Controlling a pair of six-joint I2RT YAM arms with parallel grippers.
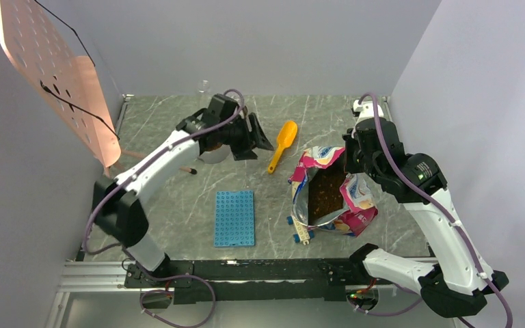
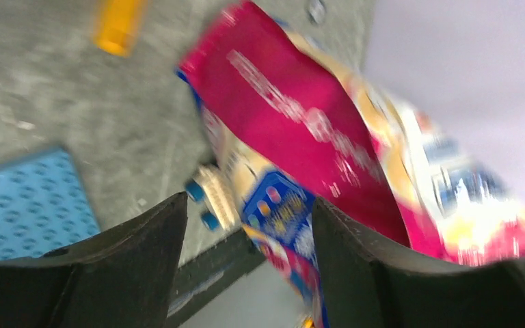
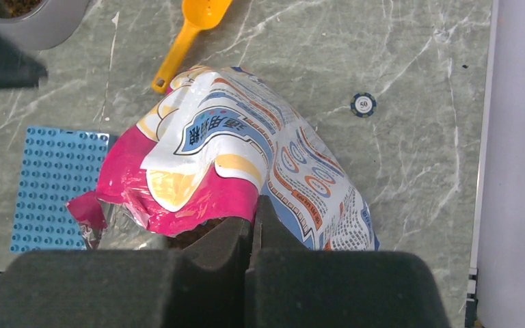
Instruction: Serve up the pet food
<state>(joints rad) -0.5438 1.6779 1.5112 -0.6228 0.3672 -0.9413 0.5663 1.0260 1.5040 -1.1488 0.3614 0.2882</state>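
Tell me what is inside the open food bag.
Dark-brown kibble shows through the open mouth of the bag, against silver lining. How deep it goes is hidden by the bag's walls and the right gripper pinching the rim.

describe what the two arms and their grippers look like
The left arm and right arm have white links with black joints and a purplish-grey cable looping alongside. The left gripper and right gripper have matte black, wedge-shaped fingers.

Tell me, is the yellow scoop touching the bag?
Apart. The top view shows a strip of bare table between the scoop and the bag.
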